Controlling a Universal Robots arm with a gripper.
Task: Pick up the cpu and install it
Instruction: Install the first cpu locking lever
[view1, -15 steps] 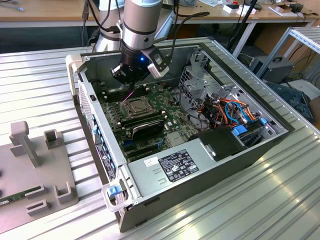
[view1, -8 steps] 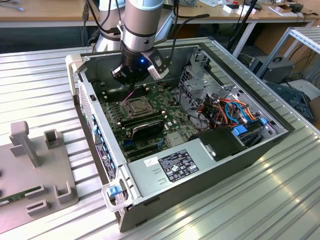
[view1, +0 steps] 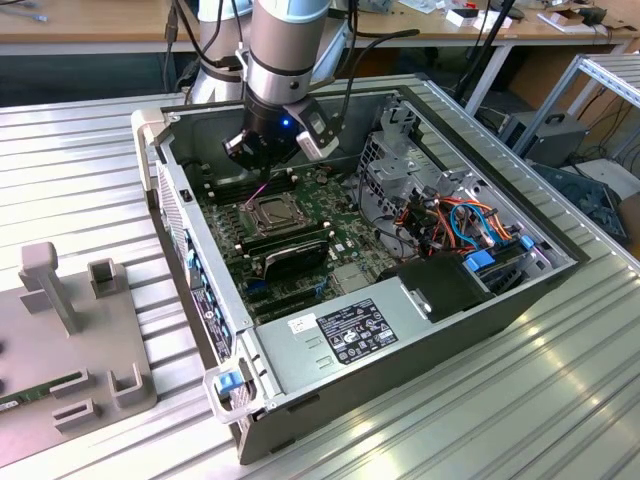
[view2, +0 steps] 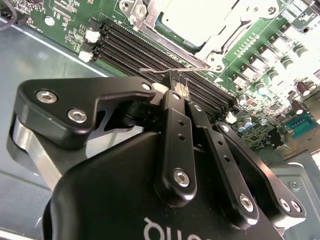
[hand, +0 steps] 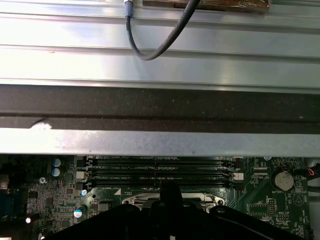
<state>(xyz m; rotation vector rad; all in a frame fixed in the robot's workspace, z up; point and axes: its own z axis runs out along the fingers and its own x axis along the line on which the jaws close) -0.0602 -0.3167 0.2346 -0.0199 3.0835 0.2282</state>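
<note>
The cpu, a flat square with a pale silvery top, lies in the socket on the green motherboard, inside the socket's shiny metal frame. My gripper hangs just beside the socket, over the memory slots. Its two black fingers are pressed together, and a thin wire socket lever runs across their tips. In the exterior view the gripper sits low inside the open computer case, at the socket's far side.
A grey fixture block stands at the exterior view's left on the ribbed metal table. Inside the case are the power supply, a bundle of coloured cables and a drive cage. The case wall rises close behind the memory slots.
</note>
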